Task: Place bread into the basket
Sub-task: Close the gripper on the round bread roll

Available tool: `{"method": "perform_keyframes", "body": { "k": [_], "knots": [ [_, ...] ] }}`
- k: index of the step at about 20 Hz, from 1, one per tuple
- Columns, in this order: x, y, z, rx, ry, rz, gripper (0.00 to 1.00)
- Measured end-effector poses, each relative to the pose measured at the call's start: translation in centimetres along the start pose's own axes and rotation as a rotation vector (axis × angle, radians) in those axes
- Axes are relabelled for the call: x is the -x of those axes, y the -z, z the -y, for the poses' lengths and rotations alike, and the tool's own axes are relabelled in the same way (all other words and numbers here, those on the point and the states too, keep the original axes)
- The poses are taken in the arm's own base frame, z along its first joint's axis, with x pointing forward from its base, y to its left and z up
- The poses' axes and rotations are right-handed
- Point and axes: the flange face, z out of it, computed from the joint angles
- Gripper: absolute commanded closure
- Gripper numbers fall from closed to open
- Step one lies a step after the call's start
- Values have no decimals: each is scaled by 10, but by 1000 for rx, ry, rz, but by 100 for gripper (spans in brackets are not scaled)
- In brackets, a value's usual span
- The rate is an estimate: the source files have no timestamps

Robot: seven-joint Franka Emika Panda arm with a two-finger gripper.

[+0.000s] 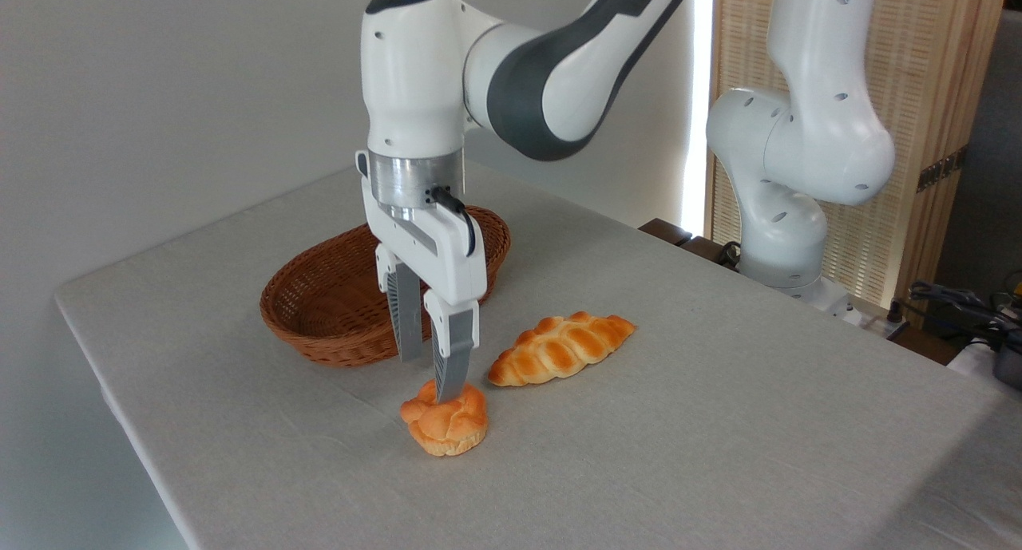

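Observation:
The bread (445, 424), a small round golden bun with a knotted top, sits on the table in front of the basket. My gripper (429, 379) points straight down over it, open, with a gap between its two grey fingers. The nearer fingertip (449, 390) overlaps the bun's top and the farther one (409, 350) ends just behind and above it. I cannot tell whether either touches the bun. The basket (319, 326), an oval brown wicker one with low sides, stands behind the gripper with nothing visible inside; the gripper hides part of its right half.
A longer braided loaf (561, 348) lies right of the gripper, close to the bun. The arm's white base (778, 239) stands at the table's back right edge. The table's left edge (120, 406) and back left corner are in view.

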Motion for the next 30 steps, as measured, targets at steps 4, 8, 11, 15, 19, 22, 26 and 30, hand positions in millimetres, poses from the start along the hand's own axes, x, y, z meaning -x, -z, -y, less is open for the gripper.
{"method": "perform_keyframes", "body": {
  "k": [4, 8, 11, 15, 19, 22, 26, 30],
  "knots": [
    [9, -9, 7, -3, -5, 1, 0],
    [11, -15, 5, 0, -18, 3, 0],
    [11, -17, 4, 1, -19, 5, 22],
    [12, -23, 3, 5, -21, 9, 62],
    [13, -28, 2, 5, -23, 9, 68],
    [14, -28, 3, 5, -21, 10, 68],
    [16, -28, 4, 5, -17, 10, 68],
    [16, -28, 4, 5, -18, 11, 73]
  ]
}}
